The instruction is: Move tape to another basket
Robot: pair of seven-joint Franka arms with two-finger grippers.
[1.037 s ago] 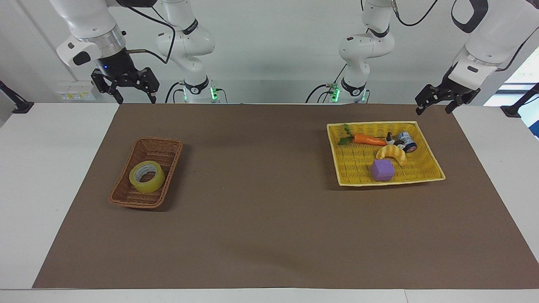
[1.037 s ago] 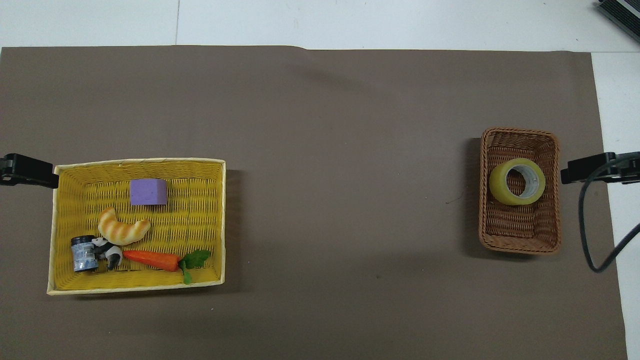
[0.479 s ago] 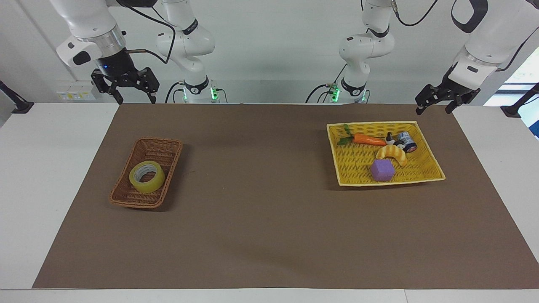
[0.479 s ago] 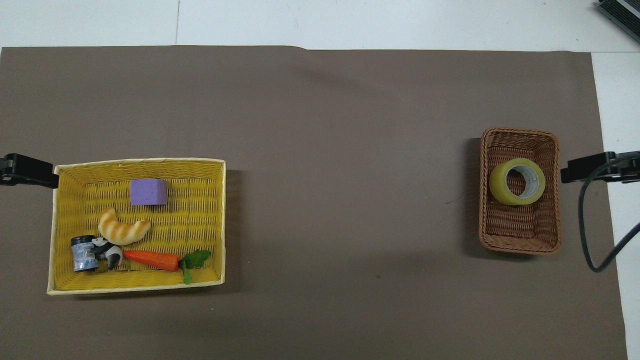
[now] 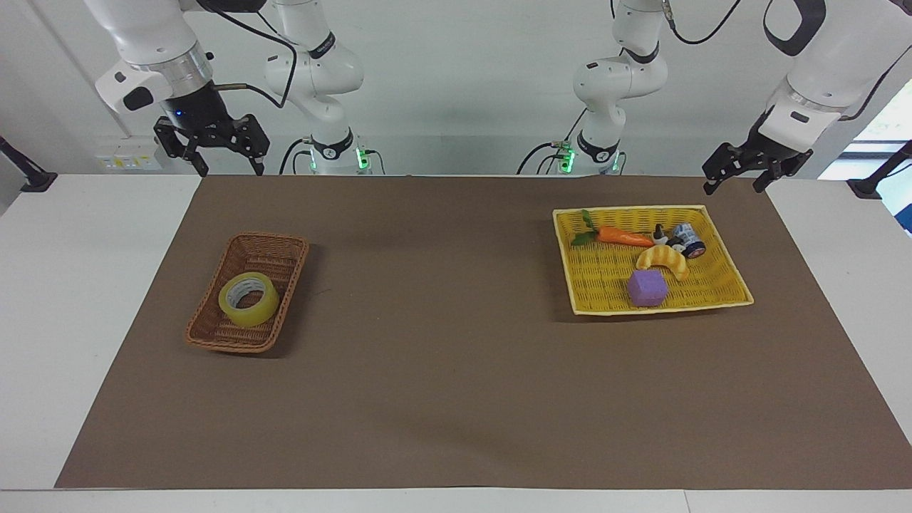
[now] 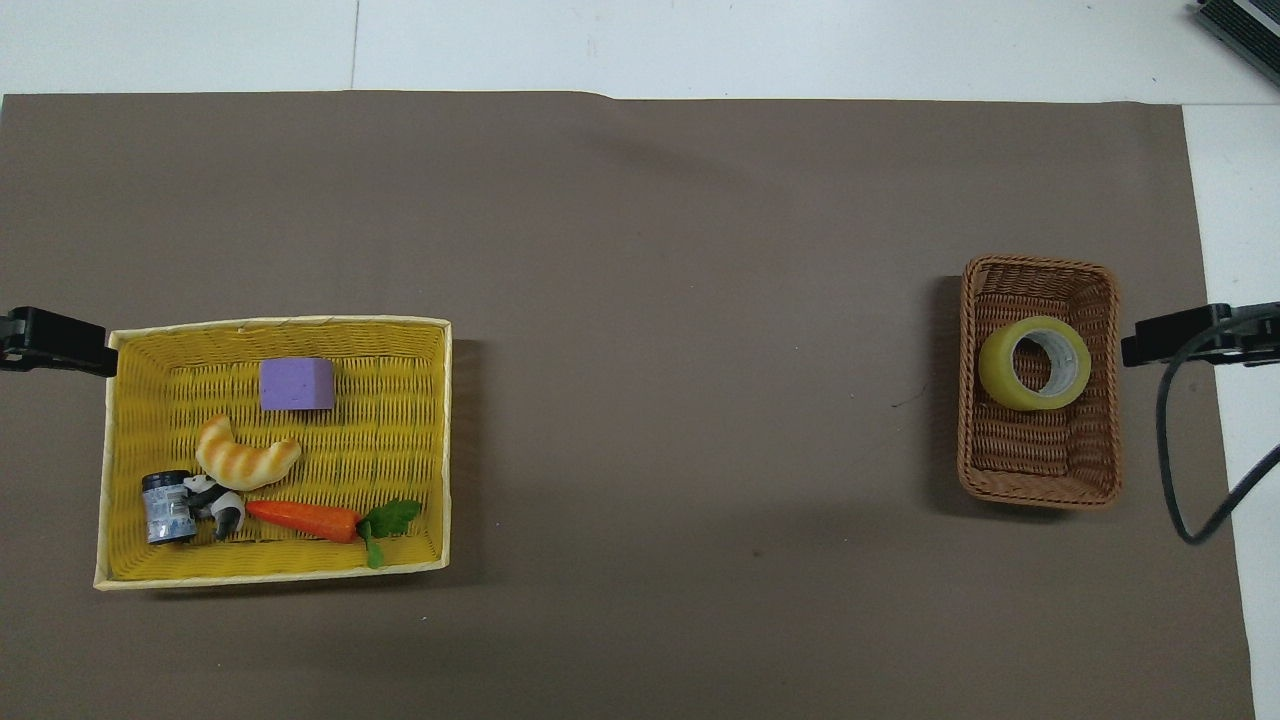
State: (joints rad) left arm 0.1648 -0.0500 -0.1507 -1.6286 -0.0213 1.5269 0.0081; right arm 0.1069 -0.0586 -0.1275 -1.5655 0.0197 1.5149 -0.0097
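Observation:
The yellow tape roll (image 5: 248, 299) lies in the brown wicker basket (image 5: 214, 340) toward the right arm's end of the table; it also shows in the overhead view (image 6: 1035, 362), inside that basket (image 6: 1040, 490). My right gripper (image 5: 231, 169) hangs open and empty in the air high up beside the brown basket; its tip shows in the overhead view (image 6: 1175, 340). My left gripper (image 5: 732, 187) hangs open and empty over the mat beside the yellow basket; its tip shows in the overhead view (image 6: 55, 342). Both arms wait.
A shallow yellow woven basket (image 5: 655, 308) toward the left arm's end holds a purple block (image 5: 647, 288), a striped croissant toy (image 5: 665, 260), a toy carrot (image 5: 623, 236), a small panda figure and a small jar (image 5: 688, 239). A brown mat (image 5: 442, 356) covers the table.

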